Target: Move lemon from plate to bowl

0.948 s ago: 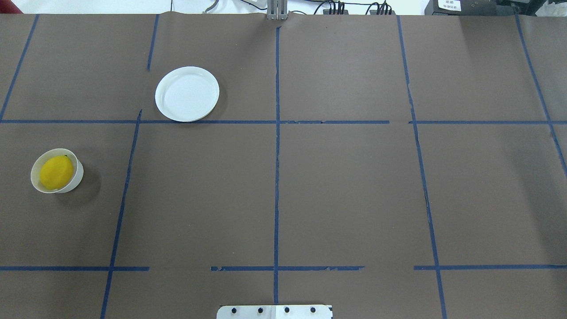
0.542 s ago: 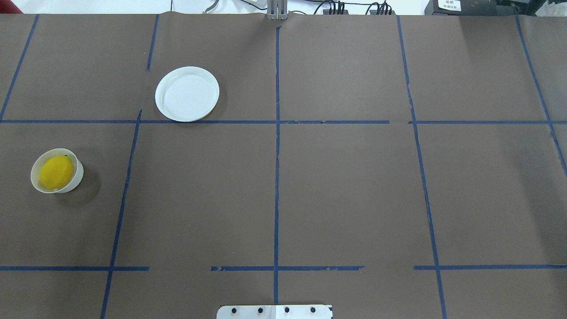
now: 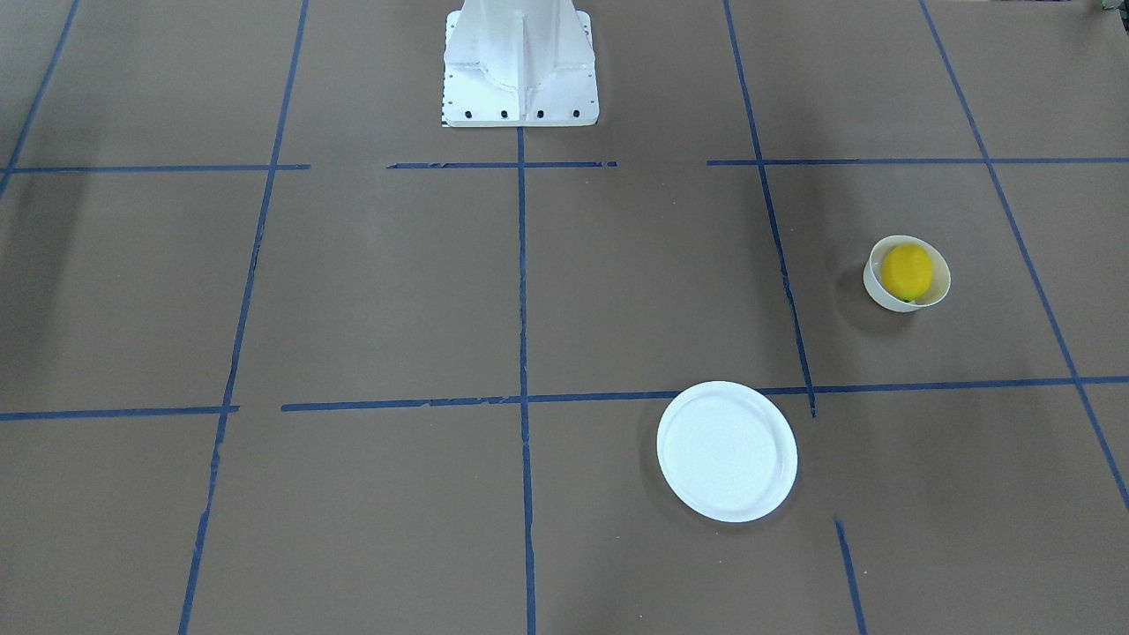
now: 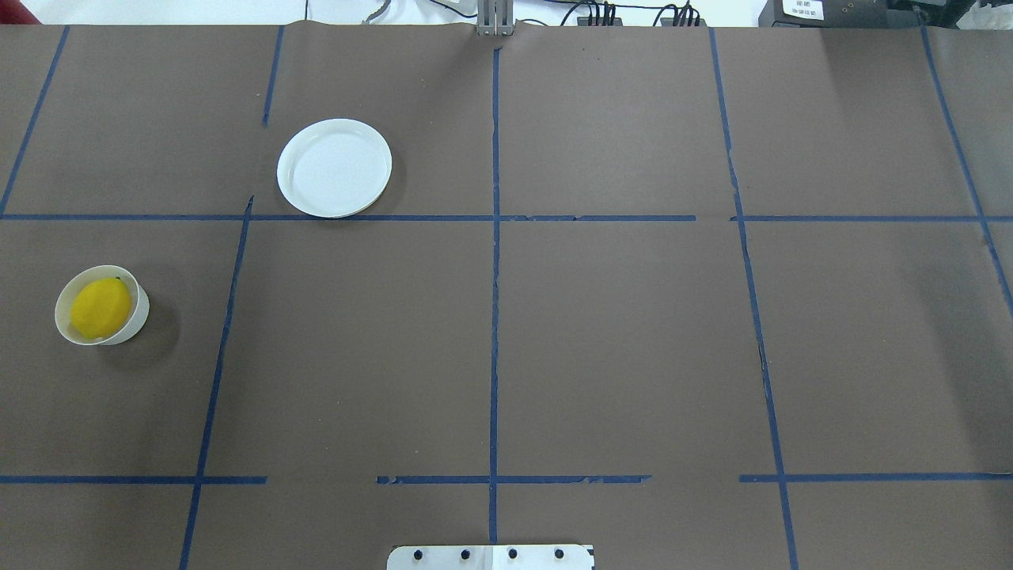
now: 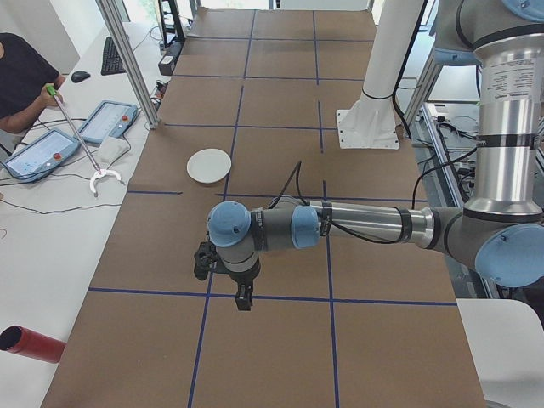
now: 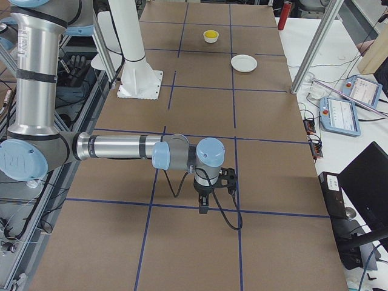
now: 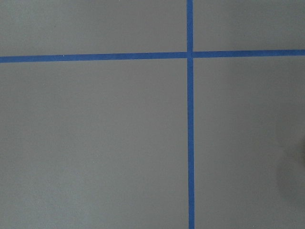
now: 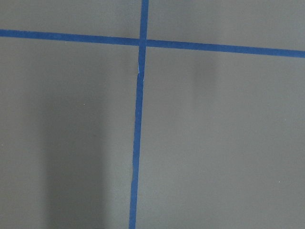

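The yellow lemon (image 4: 100, 308) lies inside the small off-white bowl (image 4: 136, 323) at the table's left side; both also show in the front view, the lemon (image 3: 908, 272) in the bowl (image 3: 880, 294). The flat white plate (image 4: 334, 168) stands empty farther back, also in the front view (image 3: 726, 451). My left gripper (image 5: 244, 299) shows only in the left side view, hanging over the table; I cannot tell if it is open. My right gripper (image 6: 203, 208) shows only in the right side view, far from the bowl (image 6: 211, 36) and plate (image 6: 244, 62); I cannot tell its state.
The white robot base (image 3: 520, 70) stands at the table's near middle edge. Blue tape lines cross the brown table cover. A side bench with tablets (image 5: 51, 153) and a red cylinder (image 5: 30, 344) lies beyond the table's far edge.
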Robot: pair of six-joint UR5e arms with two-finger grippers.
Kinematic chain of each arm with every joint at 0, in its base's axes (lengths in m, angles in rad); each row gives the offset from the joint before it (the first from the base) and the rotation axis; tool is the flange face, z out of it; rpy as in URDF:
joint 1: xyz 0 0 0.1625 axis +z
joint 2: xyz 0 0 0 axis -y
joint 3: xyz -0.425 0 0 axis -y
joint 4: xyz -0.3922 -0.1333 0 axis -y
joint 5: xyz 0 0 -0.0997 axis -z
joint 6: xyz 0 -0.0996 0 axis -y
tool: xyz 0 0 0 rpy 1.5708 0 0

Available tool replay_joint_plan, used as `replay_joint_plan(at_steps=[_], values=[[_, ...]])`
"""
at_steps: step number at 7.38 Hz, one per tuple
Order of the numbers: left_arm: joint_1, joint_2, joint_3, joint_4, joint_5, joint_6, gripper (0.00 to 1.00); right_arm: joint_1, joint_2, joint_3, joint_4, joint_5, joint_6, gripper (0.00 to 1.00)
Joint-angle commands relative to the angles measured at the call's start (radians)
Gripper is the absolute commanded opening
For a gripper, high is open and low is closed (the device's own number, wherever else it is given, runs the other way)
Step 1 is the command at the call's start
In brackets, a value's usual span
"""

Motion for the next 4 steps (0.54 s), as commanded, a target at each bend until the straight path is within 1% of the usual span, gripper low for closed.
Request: replay_joint_plan(at_steps=[1, 4], values=[[0.0, -0.001, 0.0, 0.0, -0.002, 0.003, 1.0, 0.0, 0.0, 0.0, 0.0, 0.0, 0.0, 1.0], [0.0, -0.006, -0.002, -0.003, -0.002, 0.004, 1.0, 0.0, 0.0, 0.0, 0.0, 0.0, 0.0, 1.0]])
